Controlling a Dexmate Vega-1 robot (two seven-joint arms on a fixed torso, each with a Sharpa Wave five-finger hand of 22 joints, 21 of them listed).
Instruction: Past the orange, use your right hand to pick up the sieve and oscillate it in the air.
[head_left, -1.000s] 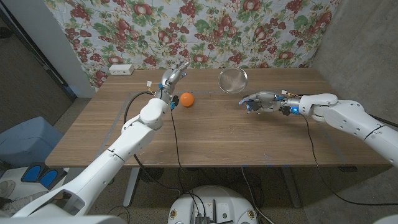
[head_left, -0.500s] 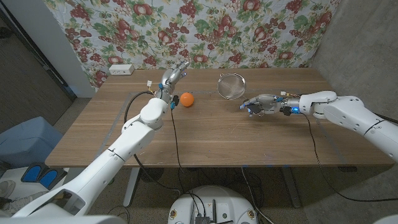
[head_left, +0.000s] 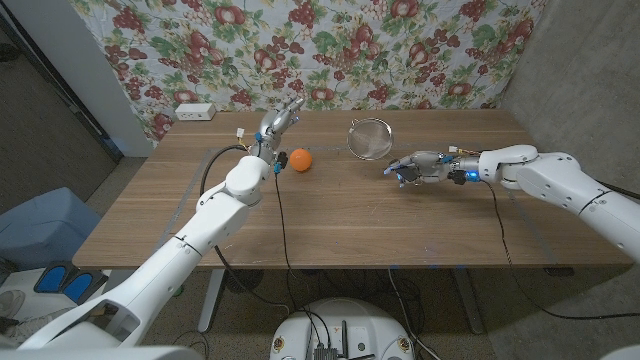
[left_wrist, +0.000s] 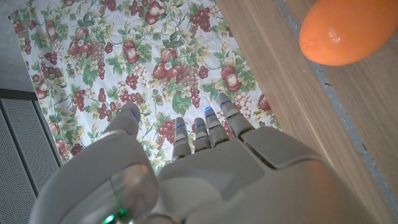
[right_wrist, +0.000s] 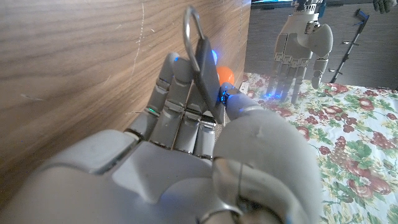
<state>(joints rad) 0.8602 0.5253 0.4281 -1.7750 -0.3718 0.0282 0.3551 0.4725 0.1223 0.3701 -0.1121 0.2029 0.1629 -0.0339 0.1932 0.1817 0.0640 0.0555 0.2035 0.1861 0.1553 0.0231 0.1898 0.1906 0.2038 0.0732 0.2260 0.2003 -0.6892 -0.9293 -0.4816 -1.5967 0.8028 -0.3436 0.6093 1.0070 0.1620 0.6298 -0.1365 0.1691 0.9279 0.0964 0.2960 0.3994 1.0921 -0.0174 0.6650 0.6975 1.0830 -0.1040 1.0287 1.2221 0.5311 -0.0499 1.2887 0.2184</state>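
The sieve (head_left: 371, 138), a round metal mesh bowl on a thin handle, hangs tilted above the table's far middle. My right hand (head_left: 417, 167) grips its handle; in the right wrist view the flat handle (right_wrist: 203, 59) with its end ring runs between thumb and fingers of that hand (right_wrist: 186, 155). The orange (head_left: 300, 159) lies on the table to the left of the sieve, also seen small past the fingers (right_wrist: 225, 74) and close up (left_wrist: 345, 31). My left hand (head_left: 281, 121) is raised behind the orange with fingers apart and nothing in it (left_wrist: 186, 168).
A white box (head_left: 194, 111) sits at the wooden table's (head_left: 330, 220) far left corner. A floral cloth (head_left: 330, 50) hangs behind the far edge. A black cable (head_left: 283, 220) runs across the table from the left arm.
The sieve bowl has dropped slightly and still faces the camera. My right hand edged a little down. The left arm and orange stayed put.
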